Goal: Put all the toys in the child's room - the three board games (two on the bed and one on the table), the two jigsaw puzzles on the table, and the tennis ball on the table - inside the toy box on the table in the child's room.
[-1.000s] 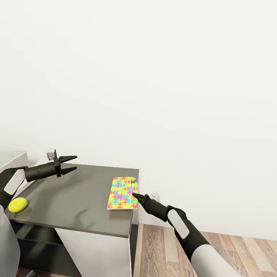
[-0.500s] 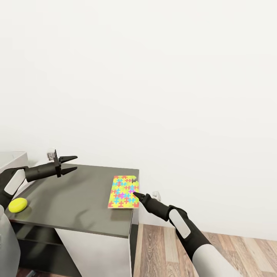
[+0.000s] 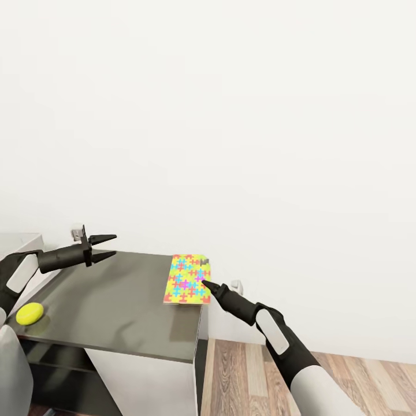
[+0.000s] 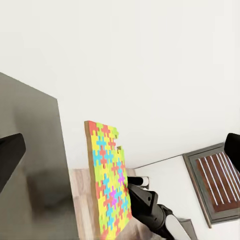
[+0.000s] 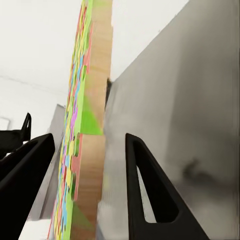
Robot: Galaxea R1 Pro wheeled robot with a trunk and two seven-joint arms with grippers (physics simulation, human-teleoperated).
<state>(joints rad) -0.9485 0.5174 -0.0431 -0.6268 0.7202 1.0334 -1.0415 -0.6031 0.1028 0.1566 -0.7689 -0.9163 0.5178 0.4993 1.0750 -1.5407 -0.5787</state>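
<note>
Puzzle [image 5: 85, 165] sits between the right gripper's [image 5: 90, 185] spread fingers [image 5: 147, 195].

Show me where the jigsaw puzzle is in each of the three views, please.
Head view: jigsaw puzzle at the dark cabinet top's right edge.
Left wrist view: centre, beside the same cabinet top.
Right wrist view: edge-on, between the right gripper's fingers.

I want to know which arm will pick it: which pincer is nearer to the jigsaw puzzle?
Right. The right pincer straddles the edge of the jigsaw puzzle; the left pincer hovers open across the dark cabinet top.
</note>
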